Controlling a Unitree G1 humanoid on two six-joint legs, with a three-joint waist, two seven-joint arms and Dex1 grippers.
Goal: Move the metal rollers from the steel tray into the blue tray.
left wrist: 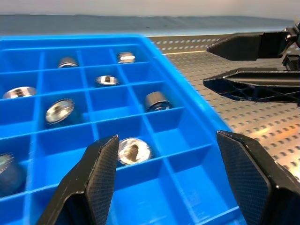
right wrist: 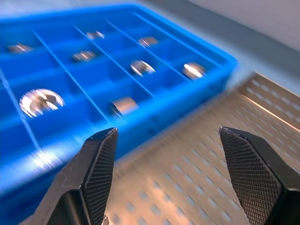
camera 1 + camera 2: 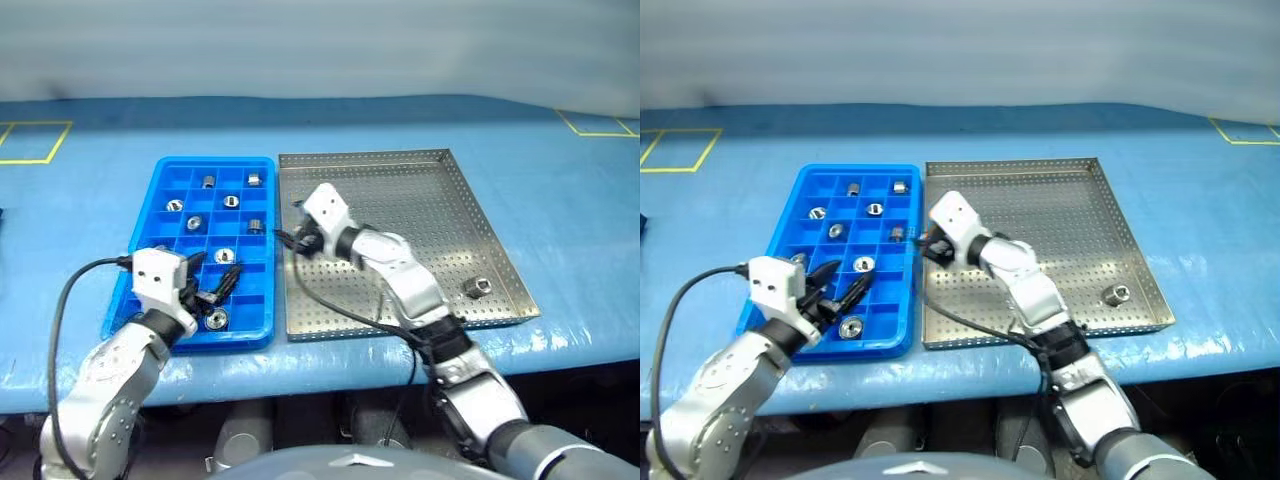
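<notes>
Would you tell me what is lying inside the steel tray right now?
One metal roller lies near the front right corner of the steel tray. The right gripper, jaws open, hangs over its left edge, and the arm covers part of the floor.

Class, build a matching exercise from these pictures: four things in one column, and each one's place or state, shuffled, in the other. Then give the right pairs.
Things
1. left gripper
2. right gripper
3. lone metal roller
4. blue tray

Places or states
A. lies in the steel tray, near its right rim
B. open, over the steel tray's left edge
C. holds several rollers in its compartments
D. open, over the blue tray's near end

Pairs: 1-D, 2-B, 3-A, 4-C
</notes>
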